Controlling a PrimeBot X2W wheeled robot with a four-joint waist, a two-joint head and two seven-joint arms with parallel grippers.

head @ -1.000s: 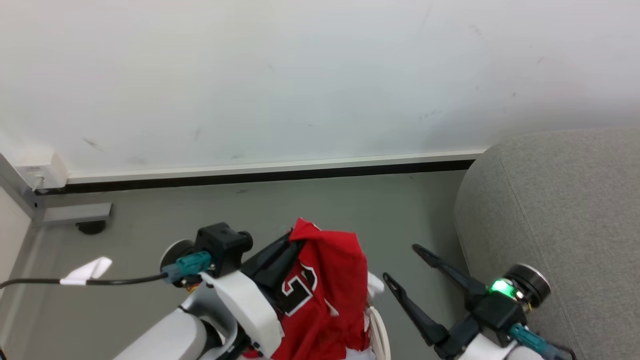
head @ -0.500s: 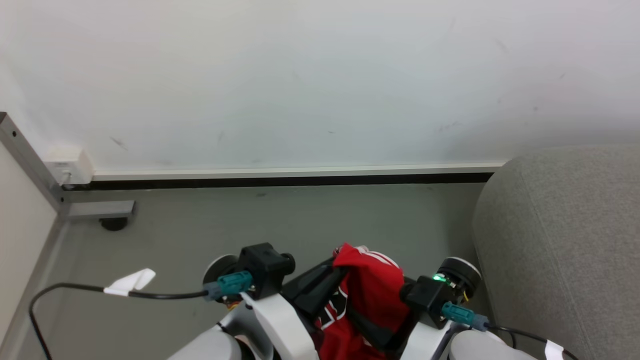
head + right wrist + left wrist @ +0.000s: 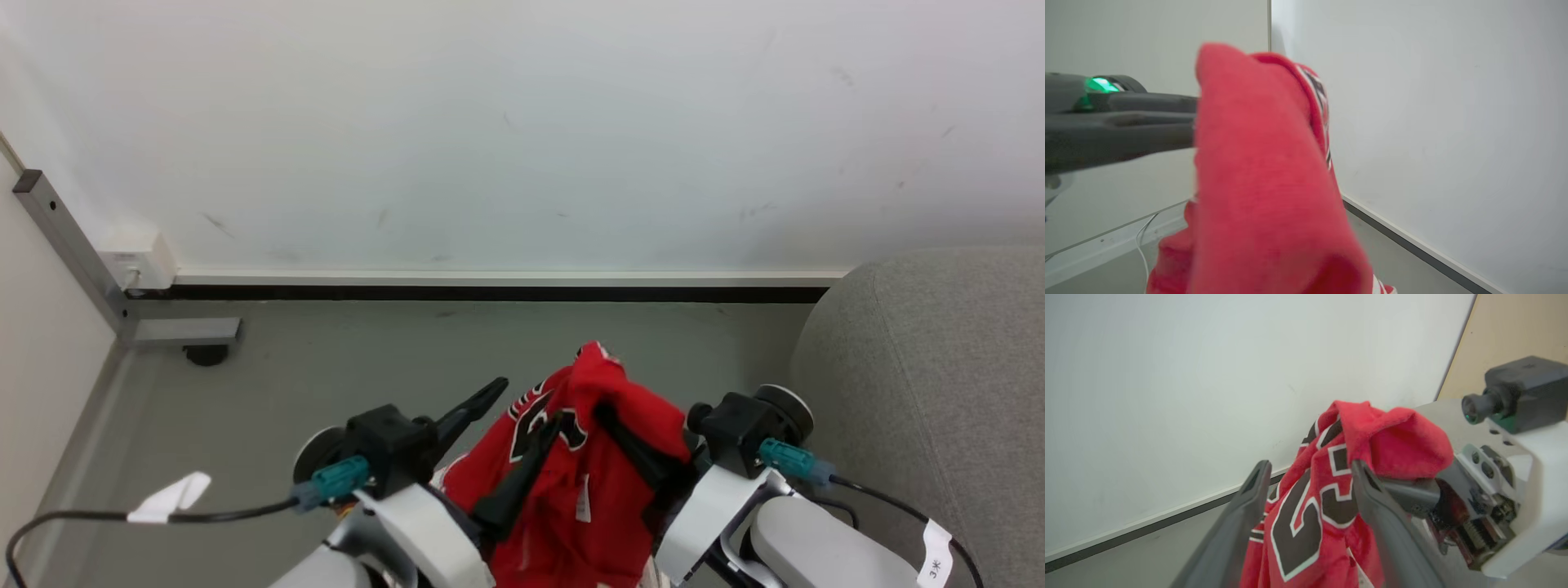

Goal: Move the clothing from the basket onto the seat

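Bright red sports jersey (image 3: 608, 474) held up over the grey floor (image 3: 392, 367), left of the large light-grey fabric seat (image 3: 939, 367).
The right tool (image 3: 612, 420) is clamped on its top fold; the left tool (image 3: 529, 402) stands spread wide, one finger (image 3: 514, 490) across the cloth. A white wall (image 3: 522, 122) with black skirting strip (image 3: 490, 292) lies far behind, a grey metal post (image 3: 73, 253) at far left. The jersey's black white-edged numerals are folded, unreadable.

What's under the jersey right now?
The jersey drapes over the right hand, which grips it; the open left hand straddles the cloth. Whatever lies below is covered by it.
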